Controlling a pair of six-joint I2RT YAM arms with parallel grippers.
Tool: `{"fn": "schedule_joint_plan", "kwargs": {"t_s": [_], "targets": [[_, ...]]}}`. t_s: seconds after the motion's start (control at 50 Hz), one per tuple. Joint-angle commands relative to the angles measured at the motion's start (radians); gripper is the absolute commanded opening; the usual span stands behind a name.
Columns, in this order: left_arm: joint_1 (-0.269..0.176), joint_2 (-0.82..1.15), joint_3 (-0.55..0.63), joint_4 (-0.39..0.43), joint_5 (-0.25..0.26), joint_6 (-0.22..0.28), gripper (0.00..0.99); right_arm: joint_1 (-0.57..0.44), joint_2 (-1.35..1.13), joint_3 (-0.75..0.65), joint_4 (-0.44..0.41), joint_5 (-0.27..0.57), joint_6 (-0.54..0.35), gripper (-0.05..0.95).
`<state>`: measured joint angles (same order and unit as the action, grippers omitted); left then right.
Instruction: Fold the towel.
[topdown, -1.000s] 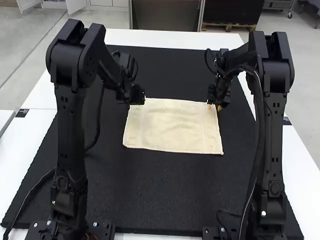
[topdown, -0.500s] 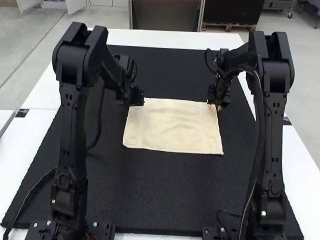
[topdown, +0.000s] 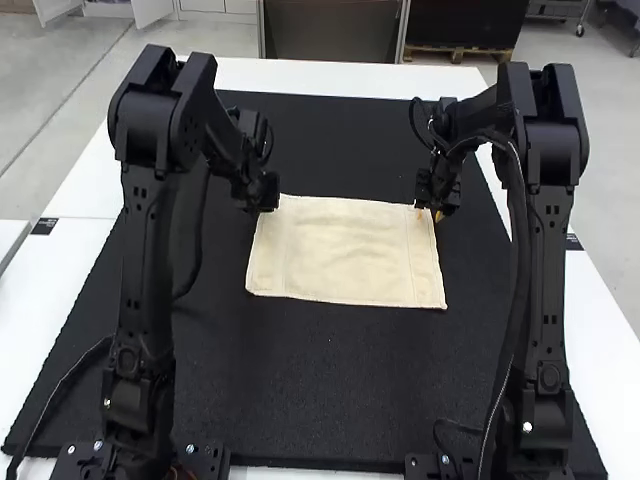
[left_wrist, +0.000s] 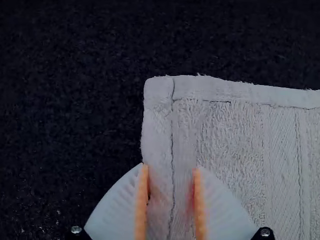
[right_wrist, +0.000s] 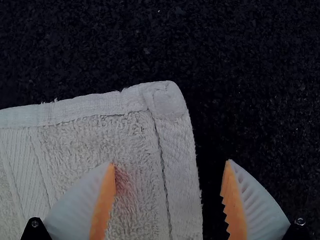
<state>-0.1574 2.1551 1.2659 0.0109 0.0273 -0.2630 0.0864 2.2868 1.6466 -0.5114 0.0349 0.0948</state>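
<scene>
Nearest me, the left arm (topdown: 145, 250) and right arm (topdown: 545, 250) rise in black, angular links, with a broad stretch of dark, pebbly mat (topdown: 310, 400) between them. Past that comes the near edge of the towel (topdown: 350, 250), running slightly aslant. The towel lies spread flat mid-mat, a cream, four-sided piece with a faint seam near each side; I can't tell how many layers there are.

At its far corners are the two hands. The left hand (topdown: 265, 200) has its white, ribbed fingers parted moderately, one by the towel's side edge and one over the cloth, orange pads (left_wrist: 142, 200) facing across a stitched hem; it grips nothing. The right hand (topdown: 436, 205) is spread wider and holds nothing, one finger over the looped terry, the other over mat, the side edge between. Near both corners, a smoother woven band crosses the nubbly pile.

Beyond the towel's far edge, more mat runs back to a smooth white strip of table (topdown: 330, 75).
</scene>
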Motion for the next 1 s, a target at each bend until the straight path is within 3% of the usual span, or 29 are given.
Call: {"fn": "schedule_joint_plan", "kwargs": {"t_s": [0.0, 0.02, 0.2, 0.28, 0.38, 0.66, 0.86, 0.98], "targets": [[-0.01, 0.008, 0.018, -0.005, 0.043, -0.012, 0.118, 0.004, 0.002, -0.001, -0.032, -0.027, -0.001, 0.22], [-0.01, 0.006, 0.018, -0.005, 0.042, -0.021, 0.028, 0.003, -0.001, -0.001, -0.03, -0.027, -0.001, 0.15], [-0.013, -0.001, 0.018, -0.011, 0.04, -0.027, 0.028, -0.016, -0.012, -0.001, -0.038, -0.072, 0.036, -0.02], [-0.019, -0.005, 0.018, -0.012, 0.039, -0.024, 0.028, -0.022, -0.012, 0.001, -0.044, -0.139, 0.042, -0.01], [-0.021, -0.006, 0.018, -0.012, 0.037, -0.024, 0.028, -0.025, -0.013, 0.002, -0.044, -0.147, 0.045, -0.01], [-0.037, -0.049, 0.03, -0.022, 0.037, -0.012, 0.026, -0.027, -0.043, 0.045, -0.049, -0.063, 0.048, -0.01], [-0.054, -0.133, 0.039, -0.037, 0.036, -0.013, 0.028, -0.031, -0.135, 0.041, -0.062, -0.058, 0.049, -0.01], [-0.053, -0.205, 0.03, -0.083, 0.008, -0.016, 0.028, -0.033, -0.202, 0.01, -0.067, -0.053, 0.054, -0.01]]}}
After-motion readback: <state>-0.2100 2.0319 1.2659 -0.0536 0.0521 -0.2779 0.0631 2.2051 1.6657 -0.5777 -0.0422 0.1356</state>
